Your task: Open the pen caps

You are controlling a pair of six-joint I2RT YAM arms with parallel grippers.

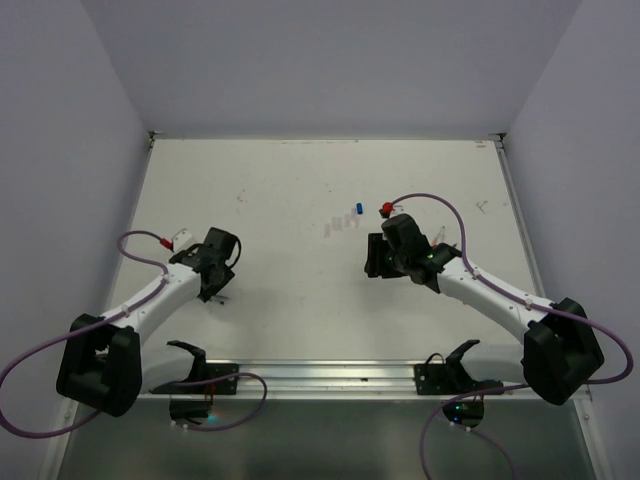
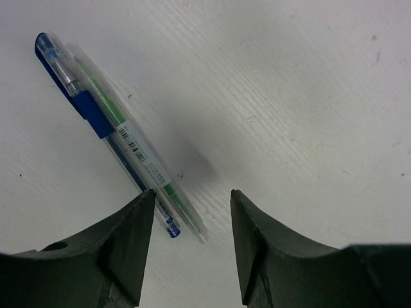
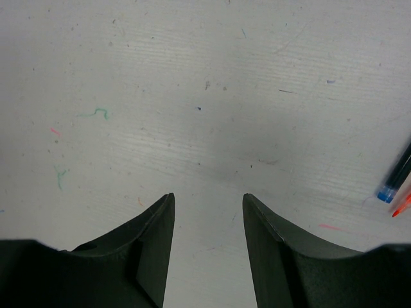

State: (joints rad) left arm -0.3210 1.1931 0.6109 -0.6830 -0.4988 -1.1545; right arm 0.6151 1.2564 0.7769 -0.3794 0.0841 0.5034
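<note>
1. Table (image 1: pixel 280 180): white and scuffed, with ink marks on it.
2. Left gripper (image 2: pixel 192 199): jaws apart, nothing between them. It hovers low over the table at about 9 o'clock from the table's centre.
3. Right gripper (image 3: pixel 209 199): jaws also apart and empty, over bare surface at about 3 o'clock from centre.
4. Blue pen (image 2: pixel 96 115) and green pen (image 2: pixel 106 96): they lie touching, side by side, at 10 o'clock from the left fingers.
5. Clipped cap (image 2: pixel 56 61): I judge it is still on the blue pen's far end.
6. Loose caps: the blue cap (image 1: pixel 358 209) and pale caps (image 1: pixel 335 227) lie at 12 to 1 o'clock from centre.
7. Step, as I judge it: some caps are off and the blue pen is next.
8. Next move needs: shift left toward 10 o'clock, straddle the blue barrel alone, then have the right gripper pinch the cap.
</note>
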